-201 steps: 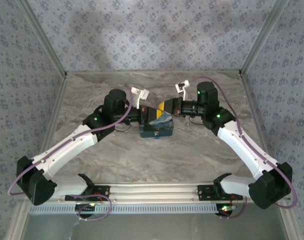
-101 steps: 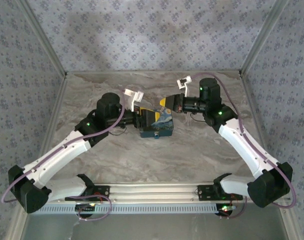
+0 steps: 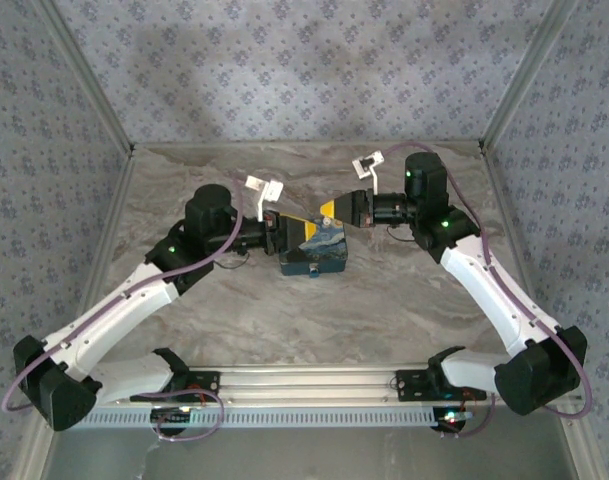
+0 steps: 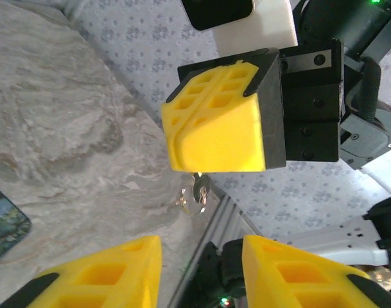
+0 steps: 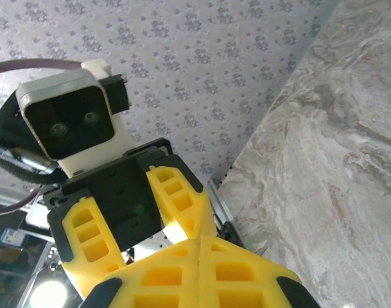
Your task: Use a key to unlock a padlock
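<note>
My right gripper (image 3: 333, 208) is shut on a small key (image 4: 197, 185). The key's dark head and its silver ring (image 4: 191, 199) hang just below the pressed-together yellow fingers (image 4: 211, 135). My left gripper (image 3: 296, 229) faces it from the left, a short gap away. Its yellow fingers (image 4: 86, 276) stand apart with nothing between them, below and in front of the key. In the right wrist view my own fingers (image 5: 198, 256) are closed tip to tip, and the left gripper's open fingers (image 5: 176, 192) sit just beyond. I cannot pick out the padlock.
A blue box with a picture on its lid (image 3: 315, 255) lies on the marble table (image 3: 384, 300), right under the two grippers. Patterned walls close in the back and both sides. A metal rail (image 3: 314, 385) runs along the near edge.
The left arm has drawn back to the left and its gripper has come away from the right one. The right gripper has shifted slightly up and right, still shut.
</note>
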